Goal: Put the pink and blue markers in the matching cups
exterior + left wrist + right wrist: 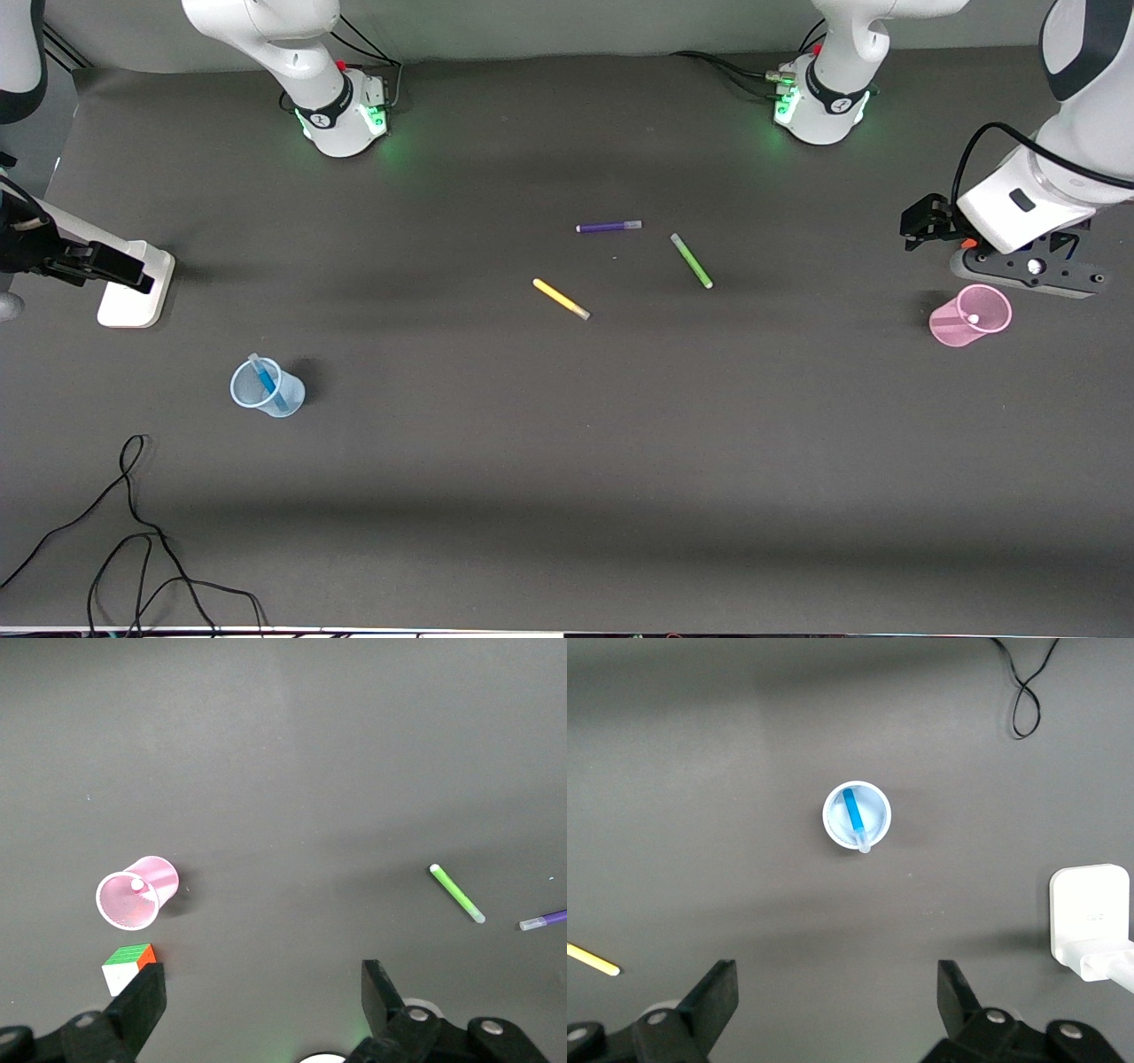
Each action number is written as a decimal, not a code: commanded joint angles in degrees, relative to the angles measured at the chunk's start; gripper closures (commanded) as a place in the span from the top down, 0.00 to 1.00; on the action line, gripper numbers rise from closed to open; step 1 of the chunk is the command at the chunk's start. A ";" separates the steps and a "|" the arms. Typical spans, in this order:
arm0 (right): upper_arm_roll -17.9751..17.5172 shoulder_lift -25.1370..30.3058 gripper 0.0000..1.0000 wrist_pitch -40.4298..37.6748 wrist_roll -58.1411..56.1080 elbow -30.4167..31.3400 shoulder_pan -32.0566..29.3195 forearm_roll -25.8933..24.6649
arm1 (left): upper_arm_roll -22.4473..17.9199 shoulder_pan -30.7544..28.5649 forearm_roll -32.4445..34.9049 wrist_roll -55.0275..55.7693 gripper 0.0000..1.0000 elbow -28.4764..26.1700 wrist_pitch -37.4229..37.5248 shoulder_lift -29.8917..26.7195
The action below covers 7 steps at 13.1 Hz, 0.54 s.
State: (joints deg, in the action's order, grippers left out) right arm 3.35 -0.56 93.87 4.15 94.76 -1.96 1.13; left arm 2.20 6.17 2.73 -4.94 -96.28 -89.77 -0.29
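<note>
Pink-wise, your pink cup (970, 315) stands upright toward the left arm's end of the table with the pink marker (961, 317) leaning inside it, white end poking up at the rim. Same deal at the right arm's end: the pale blue cup (267, 387) has the cyan blue marker (264, 377) leaning in it. Your left gripper (261, 997) hangs up in the air just beside the pink cup with its fingers spread wide on nothing, and the puzzle cube (129, 964) sits near that cup. Your right gripper (837, 997) hovers high at its own end, fingers wide too, looking straight down on the blue cup. You've got loads of open dark mat, with only the purple marker (609, 227), green marker (691, 260) and yellow marker (561, 299) loose mid-table, well apart from both cups.
</note>
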 commanded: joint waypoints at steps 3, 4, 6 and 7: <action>-2.30 1.35 1.00 -0.62 -0.64 0.69 -1.82 -1.39 | -0.36 0.16 -0.45 0.19 0.99 1.18 1.27 0.38; -2.38 1.35 1.00 -0.97 -0.64 0.69 -1.82 -1.39 | -0.44 0.25 -0.45 0.37 0.99 1.18 1.27 0.38; -2.30 1.35 1.00 -0.97 -0.72 0.69 -1.82 -1.39 | -0.44 0.16 -0.45 0.37 0.99 1.18 1.18 0.38; -2.30 1.35 1.00 -0.97 -1.16 0.69 -1.82 -1.48 | -0.44 0.16 -0.45 0.37 0.99 1.18 1.27 0.38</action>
State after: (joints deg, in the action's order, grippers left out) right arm 1.77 -0.36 93.33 4.04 94.76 -3.05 1.10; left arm 2.07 6.17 2.73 -4.92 -96.27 -89.77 -0.15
